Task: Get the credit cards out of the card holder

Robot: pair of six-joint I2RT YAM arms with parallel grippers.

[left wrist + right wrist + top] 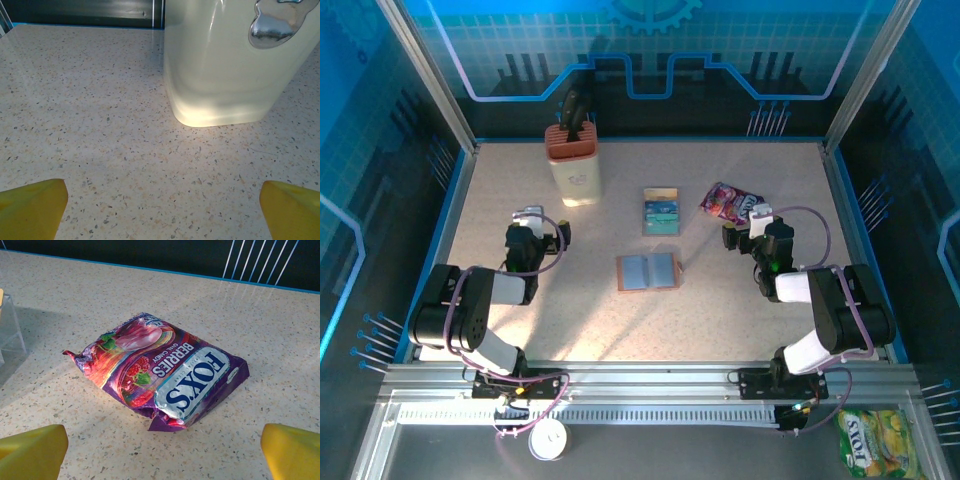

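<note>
The card holder (646, 271) lies open and flat at the table's middle, blue-grey inside with a brown rim. Just beyond it the credit cards (661, 211) sit together in a clear plastic holder, teal-blue with a tan-orange one at the far end. My left gripper (530, 214) hovers left of both, open, facing the knife block; its yellow fingertips (32, 207) stand wide apart over bare table (125, 165). My right gripper (760, 213) is to the right of the cards, open and empty, its fingertips (290, 450) spread in front of the purple snack packet (160, 370).
A cream knife block (573, 160) stands at the back left, close ahead of the left gripper (162, 210). The purple candy packet (730, 202) lies just right of the cards. A clear plastic piece (10, 330) shows at the left edge of the right wrist view. A yellow packet (878, 440) lies off the table, near right.
</note>
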